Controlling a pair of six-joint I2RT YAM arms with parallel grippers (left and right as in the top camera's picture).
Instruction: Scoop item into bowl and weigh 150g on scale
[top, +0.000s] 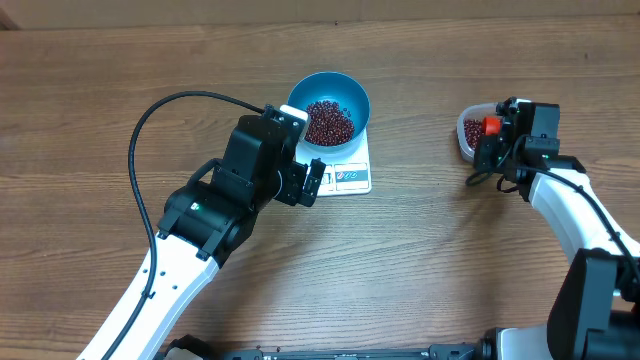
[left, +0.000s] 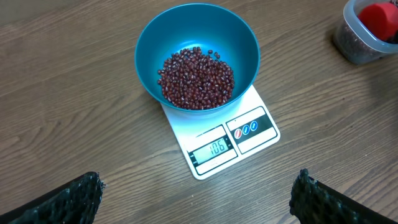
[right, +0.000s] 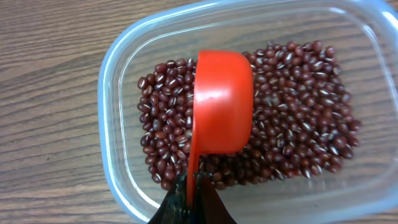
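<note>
Right pincer (right: 193, 202) hides scoop handle (right: 191, 165); scale display (left: 214, 148) perhaps 106.

Brown wood-grain table (top: 420, 270), even soft light, paler tan strip (top: 320, 10) along far edge

You have bare table (top: 420, 230) between the scale (top: 350, 176) and the clear tub (top: 462, 138), well apart. The left arm (top: 235, 190) crowds the scale's left side. Inside the tub, the red scoop (right: 222, 102) blocks the middle; beans (right: 298, 112) lie open at its right.
</note>
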